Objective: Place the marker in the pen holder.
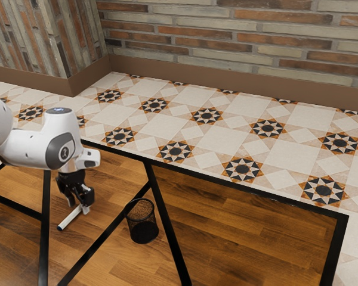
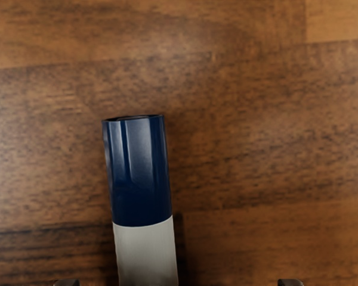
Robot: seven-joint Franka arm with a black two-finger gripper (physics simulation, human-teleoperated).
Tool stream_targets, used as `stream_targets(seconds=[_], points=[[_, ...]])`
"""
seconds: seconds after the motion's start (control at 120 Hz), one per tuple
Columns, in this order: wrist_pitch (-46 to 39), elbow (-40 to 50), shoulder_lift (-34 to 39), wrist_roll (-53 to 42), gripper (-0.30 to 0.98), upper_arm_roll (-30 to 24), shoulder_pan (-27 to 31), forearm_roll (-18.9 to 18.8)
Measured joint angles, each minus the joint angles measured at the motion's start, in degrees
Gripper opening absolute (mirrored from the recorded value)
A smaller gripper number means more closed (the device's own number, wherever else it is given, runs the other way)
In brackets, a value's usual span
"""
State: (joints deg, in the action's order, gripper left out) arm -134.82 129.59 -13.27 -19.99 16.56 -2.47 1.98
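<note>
The gripper [image 1: 78, 208] has its fingers spread around the marker [image 2: 140, 179], and a slanty black bar [image 1: 107, 233] shows between marker and cup [image 1: 144, 231].

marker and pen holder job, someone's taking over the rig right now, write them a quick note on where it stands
Gripper: open, low over the marker's white end, not clamped on it.
Marker: slanted, blue cap pointing away from the hand.
Black mesh pen holder: upright, toward the exterior view's right from the marker.
Done: hand is at the marker.
Left: close the fingers on it, lift, carry it over to the pen holder, lower it in, release.
</note>
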Motion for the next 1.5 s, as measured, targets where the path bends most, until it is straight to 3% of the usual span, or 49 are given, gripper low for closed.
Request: stream_targets(seconds=[0.142,0.317,0.692,1.108,1.267,1.5], points=[[0.03,0.07,-0.06,-0.32,0.22,0.08,0.00,0.79],[-0.14,0.15,-0.23,-0.62,0.08,0.05,0.00,1.10],[-1.79,1.07,1.82,-0.53,-0.01,-0.77,-0.19,0.79],[-29.14,19.15,30.96,-0.03,-0.05,-14.38,-0.25,1.21],[-34.11,21.84,32.25,-0.32,-0.05,-19.49,-0.25,3.19],[-39.86,19.02,24.10,-0.81,-0.06,-24.25,-0.21,4.47]])
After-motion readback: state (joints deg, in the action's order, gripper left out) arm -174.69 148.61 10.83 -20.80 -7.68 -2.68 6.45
